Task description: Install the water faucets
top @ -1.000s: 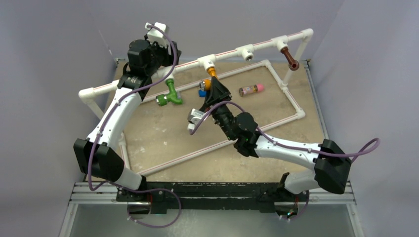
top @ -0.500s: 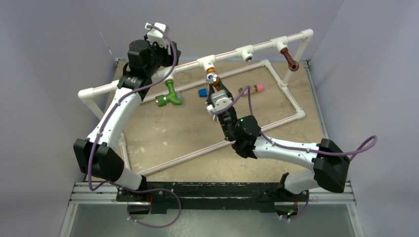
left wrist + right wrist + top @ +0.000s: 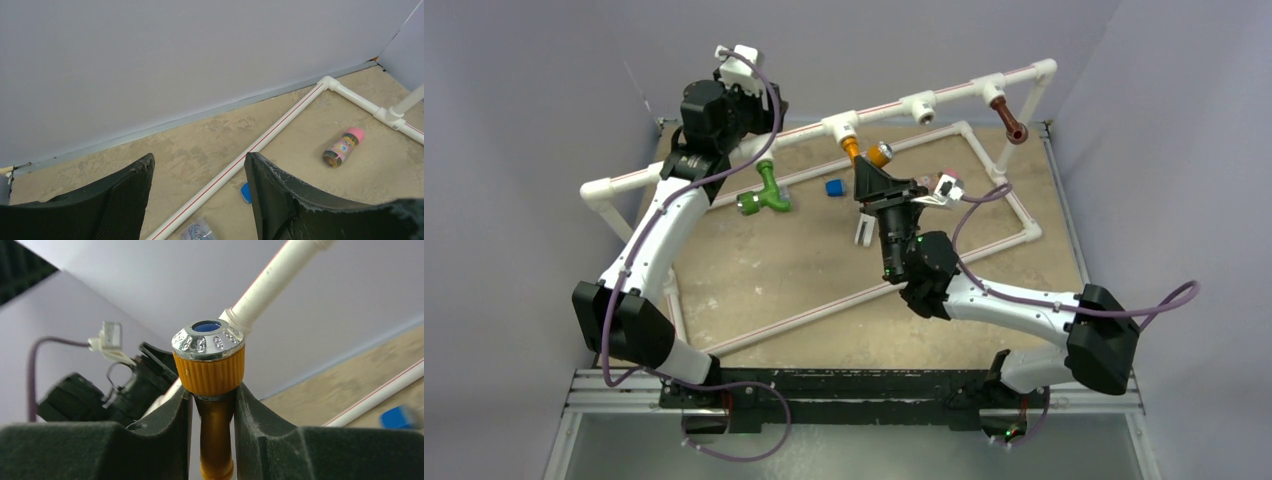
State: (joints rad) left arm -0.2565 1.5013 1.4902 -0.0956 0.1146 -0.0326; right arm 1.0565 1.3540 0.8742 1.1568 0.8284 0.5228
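Note:
The orange faucet (image 3: 871,153) hangs from a white tee (image 3: 842,127) on the raised pipe. My right gripper (image 3: 867,170) is shut on its stem. In the right wrist view my right gripper (image 3: 212,397) pinches the stem just below the ribbed orange knob with a silver cap (image 3: 208,360). The green faucet (image 3: 764,192) sits just under the raised pipe below my left gripper (image 3: 754,135); its joint is hidden. In the left wrist view my left gripper (image 3: 199,157) is open and empty. The dark brown faucet (image 3: 1009,118) hangs from the far right tee.
An empty white tee (image 3: 921,105) sits between the orange and brown faucets. A white pipe frame (image 3: 1014,205) lies on the table. A small blue piece (image 3: 834,187) and a pink-and-brown cylinder (image 3: 343,147) lie inside it. Grey walls close off the back and sides.
My right wrist has rolled around the orange faucet, swinging its camera from the left side to the right, and the faucet has turned with it. My left arm has not moved.

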